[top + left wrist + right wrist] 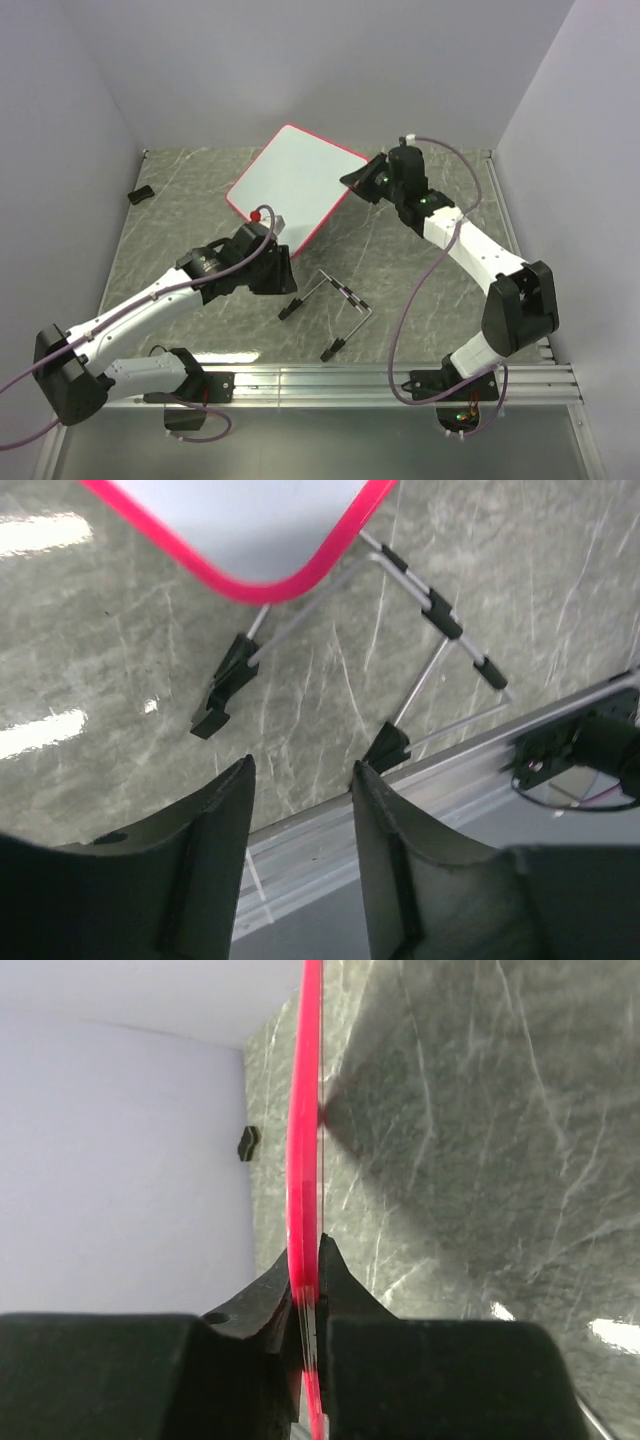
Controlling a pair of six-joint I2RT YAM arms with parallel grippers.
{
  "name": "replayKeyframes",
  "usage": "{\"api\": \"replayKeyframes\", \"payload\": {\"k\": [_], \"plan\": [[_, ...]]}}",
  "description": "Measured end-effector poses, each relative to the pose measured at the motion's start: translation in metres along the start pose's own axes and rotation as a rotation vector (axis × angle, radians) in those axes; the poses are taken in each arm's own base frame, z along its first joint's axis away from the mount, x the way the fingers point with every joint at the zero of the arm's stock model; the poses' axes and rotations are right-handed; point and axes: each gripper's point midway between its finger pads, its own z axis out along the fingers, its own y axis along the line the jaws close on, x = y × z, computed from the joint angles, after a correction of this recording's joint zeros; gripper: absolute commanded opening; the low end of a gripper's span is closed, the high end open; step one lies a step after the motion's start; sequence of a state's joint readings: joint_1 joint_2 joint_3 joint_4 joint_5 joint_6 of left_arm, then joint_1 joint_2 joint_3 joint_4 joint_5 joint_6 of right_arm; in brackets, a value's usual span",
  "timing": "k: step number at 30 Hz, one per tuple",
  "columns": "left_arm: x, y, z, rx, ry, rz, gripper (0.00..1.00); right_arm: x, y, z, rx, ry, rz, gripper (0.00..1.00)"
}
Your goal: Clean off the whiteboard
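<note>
The whiteboard (290,180), white with a red-pink frame, is tilted up off the table at the back centre; its face looks plain white. My right gripper (358,180) is shut on its right edge. In the right wrist view the fingers (308,1255) pinch the red frame (305,1110) edge-on. My left gripper (278,278) is open and empty just below the board's near corner. In the left wrist view its fingers (302,770) stand apart over the table, with the board's rounded corner (250,520) above them.
A wire stand with black feet (330,305) lies on the marble table right of my left gripper; it also shows in the left wrist view (400,610). A small black object (140,194) sits at the far left. An aluminium rail (400,380) runs along the near edge.
</note>
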State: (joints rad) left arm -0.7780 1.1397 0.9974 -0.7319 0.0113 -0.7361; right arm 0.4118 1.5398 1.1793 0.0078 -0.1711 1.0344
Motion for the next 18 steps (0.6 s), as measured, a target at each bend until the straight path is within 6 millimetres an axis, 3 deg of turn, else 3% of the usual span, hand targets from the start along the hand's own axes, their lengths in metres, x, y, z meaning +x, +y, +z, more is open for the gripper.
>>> {"api": "replayKeyframes", "payload": {"k": [6, 9, 18], "plan": [[0.034, 0.005, 0.019, 0.014, 0.044, 0.036, 0.43, -0.028, 0.043, -0.024, 0.050, -0.015, -0.126, 0.00], [0.049, 0.013, 0.037, -0.024, 0.086, 0.060, 0.42, -0.044, 0.053, -0.041, 0.103, -0.046, -0.187, 0.00], [0.044, -0.002, 0.101, -0.005, 0.113, 0.126, 0.40, -0.075, 0.060, -0.079, 0.229, -0.117, -0.297, 0.00]]}}
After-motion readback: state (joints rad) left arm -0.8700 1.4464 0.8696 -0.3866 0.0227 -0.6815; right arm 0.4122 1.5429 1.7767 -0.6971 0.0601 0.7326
